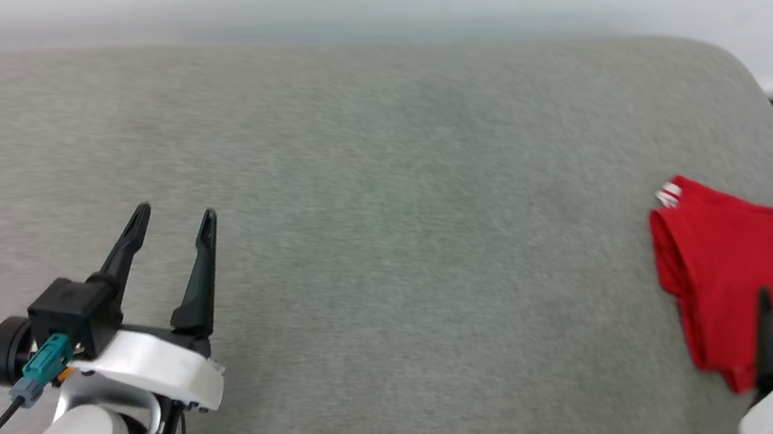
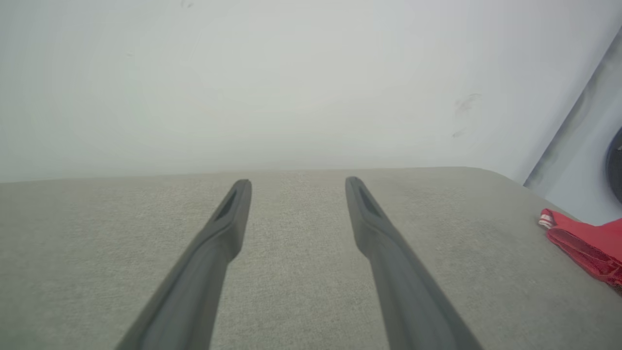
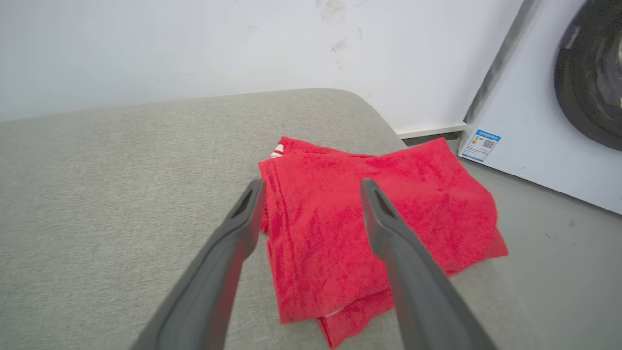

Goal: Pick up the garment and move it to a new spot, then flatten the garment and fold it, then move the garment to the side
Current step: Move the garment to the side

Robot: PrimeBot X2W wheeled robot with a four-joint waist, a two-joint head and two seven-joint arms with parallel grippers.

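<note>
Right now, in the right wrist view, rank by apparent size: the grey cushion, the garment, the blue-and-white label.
Largest: grey cushion.
Then the garment.
Smallest: blue-and-white label, though it lies farther from the camera.

Left pincer (image 2: 298, 183) gapes over grey cushion (image 2: 301, 272), garment (image 2: 590, 243) rightward.

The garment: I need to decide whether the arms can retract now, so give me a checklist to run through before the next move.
1. Fold of the garment: ok, a compact layered red stack.
2. Placement at the side: ok, it lies near the right edge of the grey cushion.
3. Full support underneath: cannot tell, one corner reaches the cushion's rim.
4. Grip of the right end effector: ok, open above the stack, no cloth pinched.
5. Grip of the left end effector: ok, open and empty over bare cushion.
</note>
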